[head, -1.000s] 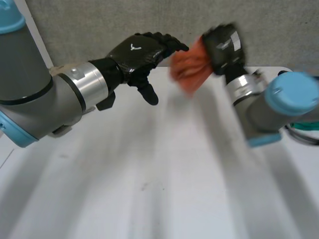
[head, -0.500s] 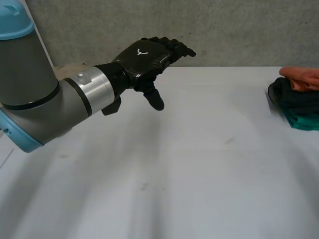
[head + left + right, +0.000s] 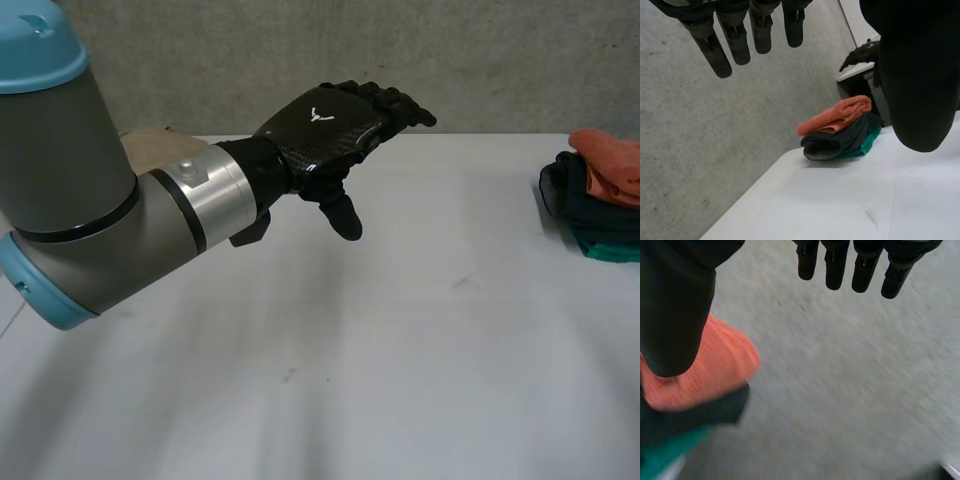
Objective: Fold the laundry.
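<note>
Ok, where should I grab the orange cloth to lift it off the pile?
Pinch the orange cloth at the end jutting past the dark cloth beneath it, coming from above on the wall side. It lies topmost and folded, so that end looks free to lift without dragging the others.

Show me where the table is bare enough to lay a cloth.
The white table is bare across its middle and near side, from below the left robot hand over to the pile of folded cloths. Only the right edge is crowded, where that pile sits, orange cloth on top.
</note>
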Controlling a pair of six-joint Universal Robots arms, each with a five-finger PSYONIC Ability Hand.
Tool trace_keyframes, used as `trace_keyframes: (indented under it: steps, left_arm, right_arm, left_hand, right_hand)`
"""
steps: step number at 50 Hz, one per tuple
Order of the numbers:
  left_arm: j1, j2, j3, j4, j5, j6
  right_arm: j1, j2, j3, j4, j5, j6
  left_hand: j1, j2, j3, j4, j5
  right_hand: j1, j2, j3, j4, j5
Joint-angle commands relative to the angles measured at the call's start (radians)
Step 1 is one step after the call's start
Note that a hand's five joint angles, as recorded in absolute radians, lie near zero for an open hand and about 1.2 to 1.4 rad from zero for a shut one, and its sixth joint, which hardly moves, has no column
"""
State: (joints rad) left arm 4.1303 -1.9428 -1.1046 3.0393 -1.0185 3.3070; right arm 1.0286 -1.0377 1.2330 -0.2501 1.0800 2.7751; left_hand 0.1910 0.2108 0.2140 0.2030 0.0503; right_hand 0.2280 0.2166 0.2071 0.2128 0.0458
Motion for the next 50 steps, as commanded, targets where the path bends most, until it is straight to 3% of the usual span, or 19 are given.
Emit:
trace_keyframes:
  steps: [1, 4, 7, 10, 11, 14, 19, 25, 28, 33, 36, 41, 46, 50]
  left_arm:
    - [-0.001, 0.022, 0.011, 0.006, -0.002, -0.001]
    - [0.008, 0.048, 0.040, 0.024, -0.015, -0.003]
    - [0.024, 0.074, 0.086, 0.027, -0.106, -0.020]
    - [0.059, 0.084, 0.118, 0.033, -0.250, -0.027]
    - [0.100, 0.091, 0.127, 0.033, -0.315, -0.018]
    - [0.216, 0.093, 0.141, 0.024, -0.394, 0.020]
    - [0.369, 0.065, 0.118, 0.018, -0.433, 0.184]
    - [0.500, -0.141, 0.120, 0.059, -0.405, 0.386]
    - [0.547, -0.244, 0.143, 0.113, -0.371, 0.413]
    - [0.642, -0.465, 0.235, 0.258, -0.171, 0.411]
    - [0.660, -0.554, 0.305, 0.297, -0.118, 0.408]
    - [0.679, -0.752, 0.526, 0.306, -0.124, 0.393]
    - [0.689, -0.841, 0.627, 0.317, -0.111, 0.365]
    - [0.691, -0.864, 0.660, 0.335, -0.103, 0.316]
  right_arm:
    - [-0.032, -0.082, -0.036, 0.091, 0.221, -0.244]
    - [0.013, -0.113, -0.040, 0.011, 0.276, -0.290]
    - [0.128, -0.175, -0.009, -0.125, 0.265, -0.247]
    - [0.221, -0.249, 0.058, -0.250, 0.245, -0.198]
    - [0.267, -0.289, 0.110, -0.306, 0.232, -0.180]
    - [0.374, -0.324, 0.198, -0.392, 0.190, -0.175]
    - [0.554, -0.325, 0.310, -0.432, 0.172, -0.184]
    - [0.685, -0.291, 0.449, -0.433, 0.175, -0.209]
    - [0.705, -0.266, 0.497, -0.436, 0.176, -0.233]
    - [0.728, -0.208, 0.566, -0.428, 0.178, -0.311]
    - [0.720, -0.202, 0.591, -0.428, 0.178, -0.335]
    - [0.716, -0.200, 0.635, -0.426, 0.178, -0.342]
    - [0.712, -0.199, 0.652, -0.426, 0.176, -0.344]
    - [0.699, -0.197, 0.652, -0.426, 0.178, -0.345]
  left_hand:
    - [0.020, 0.000, -0.003, 0.008, -0.014]
    - [0.025, 0.006, 0.002, 0.013, -0.008]
    - [0.017, -0.003, -0.006, 0.005, -0.017]
    - [0.014, -0.006, -0.009, 0.002, -0.020]
    - [0.014, -0.006, -0.009, 0.002, -0.020]
    - [0.014, -0.006, -0.009, 0.002, -0.020]
    - [0.020, 0.000, -0.003, 0.008, -0.014]
    - [0.017, -0.003, -0.006, 0.005, -0.017]
    - [0.014, -0.006, -0.009, 0.002, -0.020]
    - [-0.001, -0.021, -0.024, -0.013, -0.035]
    - [0.020, 0.000, -0.003, 0.007, -0.014]
    - [0.031, 0.012, 0.008, 0.019, -0.003]
    - [0.075, 0.055, 0.052, 0.063, 0.041]
    - [0.251, 0.231, 0.228, 0.239, 0.217]
  right_hand:
    - [-0.053, -0.042, -0.033, -0.038, -0.046]
    - [-0.053, -0.042, -0.033, -0.038, -0.046]
    - [-0.053, -0.042, -0.033, -0.038, -0.046]
    - [-0.053, -0.042, -0.033, -0.038, -0.046]
    - [-0.053, -0.042, -0.033, -0.038, -0.046]
    - [-0.053, -0.042, -0.033, -0.038, -0.046]
    - [-0.053, -0.042, -0.033, -0.038, -0.046]
    - [-0.053, -0.042, -0.033, -0.038, -0.046]
    - [-0.053, -0.042, -0.033, -0.038, -0.046]
    - [-0.053, -0.042, -0.033, -0.038, -0.046]
    - [-0.053, -0.042, -0.033, -0.038, -0.046]
    - [-0.053, -0.042, -0.033, -0.038, -0.046]
    - [-0.053, -0.042, -0.033, -0.038, -0.046]
    - [-0.053, -0.042, -0.033, -0.038, -0.046]
